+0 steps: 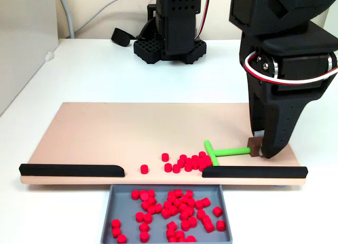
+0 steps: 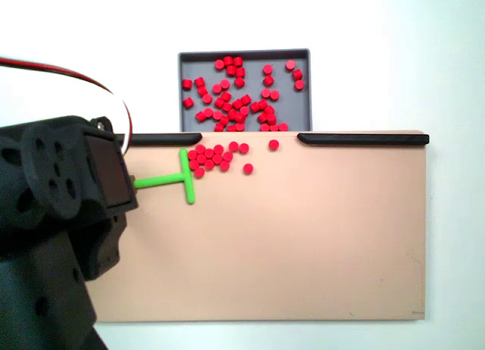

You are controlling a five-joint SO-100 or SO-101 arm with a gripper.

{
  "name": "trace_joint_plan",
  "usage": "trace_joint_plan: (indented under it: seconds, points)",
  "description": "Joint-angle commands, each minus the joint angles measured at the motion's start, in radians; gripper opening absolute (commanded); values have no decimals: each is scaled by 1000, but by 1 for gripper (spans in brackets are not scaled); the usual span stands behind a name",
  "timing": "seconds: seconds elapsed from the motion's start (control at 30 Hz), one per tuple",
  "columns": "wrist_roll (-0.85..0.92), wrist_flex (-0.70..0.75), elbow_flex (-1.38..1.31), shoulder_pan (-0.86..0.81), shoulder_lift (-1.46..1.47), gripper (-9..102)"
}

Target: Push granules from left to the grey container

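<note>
One white table (image 1: pixel 105 69) carries the beige board (image 1: pixel 132 128). At six o'clock of it we see the grey container (image 1: pixel 108 212) holding most granules (image 1: pixel 174 207); others (image 1: pixel 187 163) cluster beside the green pusher (image 1: pixel 227 151), which the gripper (image 1: pixel 257 147) clamps.

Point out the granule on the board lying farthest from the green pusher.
It is the lone red granule beside the end of the left black strip in this fixed view, apart from the cluster bunched against the green T-shaped pusher.
</note>
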State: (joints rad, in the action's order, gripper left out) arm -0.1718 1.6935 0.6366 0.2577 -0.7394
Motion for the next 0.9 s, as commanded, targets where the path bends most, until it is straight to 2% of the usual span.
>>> trace_joint_plan:
  seconds: [0.0,0.87]
  points:
    - [8,-3,-14,-14,-2,0]
    - [48,-2,2,-43,-2,0]
